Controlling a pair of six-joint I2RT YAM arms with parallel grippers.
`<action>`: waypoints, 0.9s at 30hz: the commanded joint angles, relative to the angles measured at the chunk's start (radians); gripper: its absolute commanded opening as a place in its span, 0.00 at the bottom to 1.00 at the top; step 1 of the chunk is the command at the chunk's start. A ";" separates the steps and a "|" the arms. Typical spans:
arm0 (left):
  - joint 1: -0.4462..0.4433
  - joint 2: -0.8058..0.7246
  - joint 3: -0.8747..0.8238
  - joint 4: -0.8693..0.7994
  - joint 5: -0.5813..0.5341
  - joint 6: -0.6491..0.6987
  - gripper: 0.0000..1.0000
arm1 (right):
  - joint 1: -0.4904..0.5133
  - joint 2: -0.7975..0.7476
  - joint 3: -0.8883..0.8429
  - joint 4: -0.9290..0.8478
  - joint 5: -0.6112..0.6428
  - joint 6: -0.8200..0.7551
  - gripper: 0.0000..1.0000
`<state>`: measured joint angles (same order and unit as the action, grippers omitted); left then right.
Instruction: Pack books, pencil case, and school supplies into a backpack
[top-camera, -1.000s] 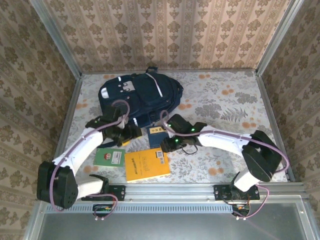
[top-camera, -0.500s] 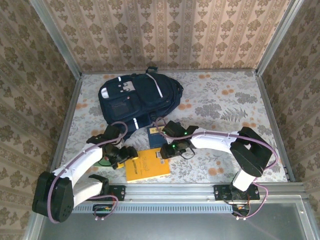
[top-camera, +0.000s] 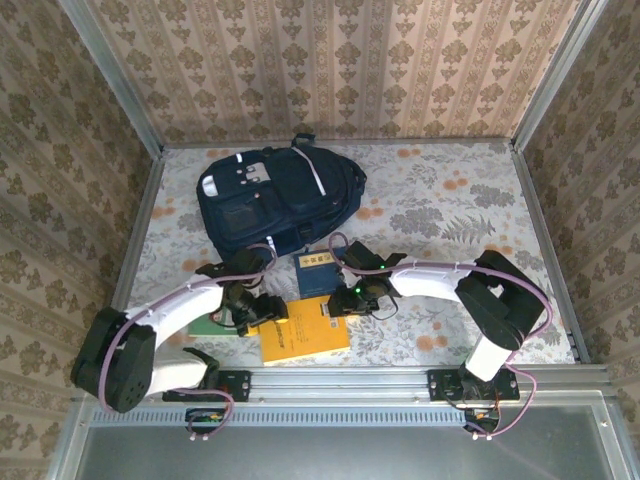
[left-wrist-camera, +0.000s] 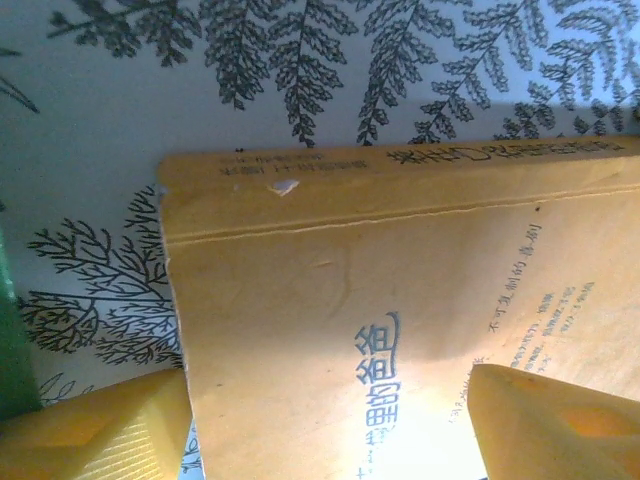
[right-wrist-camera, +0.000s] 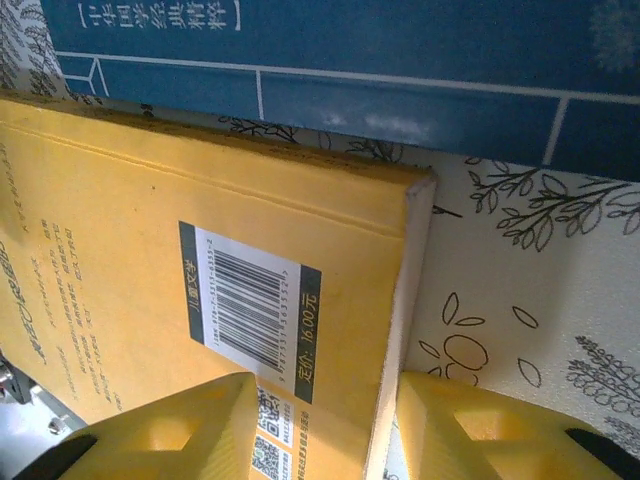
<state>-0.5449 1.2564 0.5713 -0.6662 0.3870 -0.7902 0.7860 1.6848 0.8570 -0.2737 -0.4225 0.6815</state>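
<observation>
The step in hand is picking up the yellow book (top-camera: 300, 332). It lies flat on the table (top-camera: 450, 200), low in the middle of the top view. It is not in the backpack (top-camera: 270, 195) yet. The backpack sits in the upper left part of that view, well apart from the book.

The left gripper (top-camera: 265, 312) is at the book's upper left corner. In the left wrist view its jaws are apart and hold nothing. One finger (left-wrist-camera: 100, 430) is low on the left, off the book's edge. The other is low on the right, over the cover. The green book (left-wrist-camera: 8, 350) peeks in at the left edge.

The right gripper (top-camera: 342, 303) is at the book's upper right corner. In the right wrist view its jaws are apart too. The book's edge runs up between them, and I see no squeeze on it. The blue book (right-wrist-camera: 400, 70) lies across the top of that view, just beside the yellow one.

Next, I think one gripper has to get a finger under the book's edge and pinch it. The book is thin and flat, so that looks tricky. The other gripper could keep it from sliding. Then it goes up to the backpack.
</observation>
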 joint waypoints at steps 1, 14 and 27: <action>-0.034 0.064 0.010 0.083 0.010 0.013 0.72 | 0.008 0.003 -0.016 0.108 -0.083 0.033 0.40; -0.070 0.151 0.048 0.130 0.034 0.036 0.67 | -0.041 -0.131 -0.089 0.188 -0.212 0.137 0.25; -0.089 0.152 0.062 0.178 0.084 0.042 0.62 | -0.058 -0.060 -0.141 0.405 -0.319 0.223 0.00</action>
<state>-0.5953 1.3727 0.6449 -0.7216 0.3462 -0.7818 0.6952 1.6299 0.7059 -0.0681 -0.5758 0.8871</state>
